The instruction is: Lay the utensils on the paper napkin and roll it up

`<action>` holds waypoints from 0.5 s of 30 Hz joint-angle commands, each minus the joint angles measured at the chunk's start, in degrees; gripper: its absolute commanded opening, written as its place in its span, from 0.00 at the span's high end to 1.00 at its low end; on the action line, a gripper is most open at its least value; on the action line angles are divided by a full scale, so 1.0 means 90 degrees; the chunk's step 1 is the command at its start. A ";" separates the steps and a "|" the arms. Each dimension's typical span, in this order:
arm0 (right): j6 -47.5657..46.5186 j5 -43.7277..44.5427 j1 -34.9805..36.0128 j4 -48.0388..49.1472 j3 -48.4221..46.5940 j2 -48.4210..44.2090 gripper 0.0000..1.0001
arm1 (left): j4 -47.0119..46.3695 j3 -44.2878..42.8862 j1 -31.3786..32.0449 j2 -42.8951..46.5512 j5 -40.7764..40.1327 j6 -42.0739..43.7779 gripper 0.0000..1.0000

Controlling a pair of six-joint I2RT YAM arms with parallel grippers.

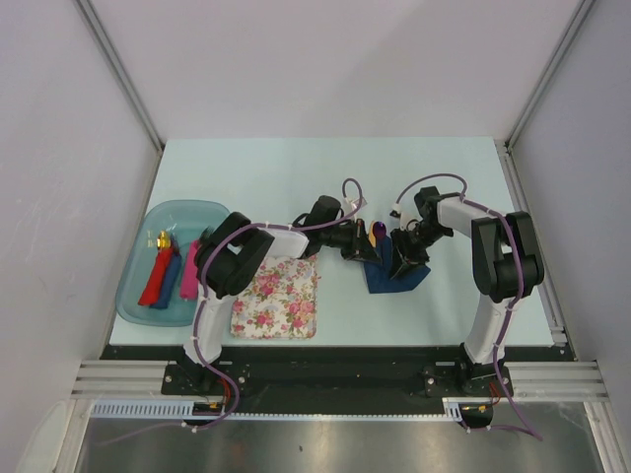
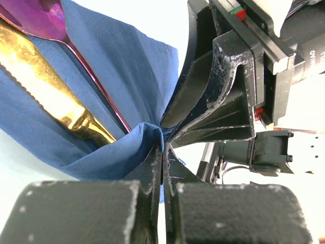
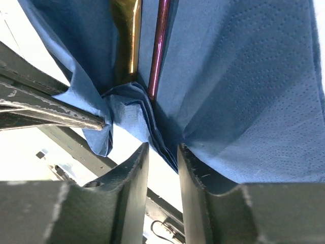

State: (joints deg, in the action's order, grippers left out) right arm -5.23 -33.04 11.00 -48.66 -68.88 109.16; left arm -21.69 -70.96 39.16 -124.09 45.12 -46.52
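Left gripper (image 2: 162,157): jaws pressed together, pinching a fold of the dark navy-blue paper napkin (image 2: 127,76). Right gripper (image 3: 162,151): jaws slightly spread, loose around another napkin fold. The shiny purple spoon (image 2: 30,15) and the gold serrated utensil (image 2: 40,79) lie side by side in the napkin's crease.

Overhead view: the upper half of the pale blue-green bench (image 1: 296,168) is open to reach. At centre, the left gripper (image 1: 367,252) and right gripper (image 1: 396,252) meet tip to tip over a dark navy-blue paper napkin (image 1: 399,280), leaving no passage between them. A pink-and-white floral rectangular mat (image 1: 276,299) lies lower left of centre. A translucent blue plastic tray (image 1: 133,286) fills the left edge. A narrow strip of bench separates mat and napkin.
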 commanded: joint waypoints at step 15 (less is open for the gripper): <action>0.0015 -0.0070 0.0135 0.0397 -0.0071 0.0244 1.00 | -0.0246 -0.0299 0.0034 -0.0030 -0.0072 -0.0124 1.00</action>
State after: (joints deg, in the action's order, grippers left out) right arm -5.65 -33.85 11.73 -46.57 -68.86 110.91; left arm -21.76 -71.31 39.16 -124.42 45.10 -46.65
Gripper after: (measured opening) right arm 0.009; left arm 0.006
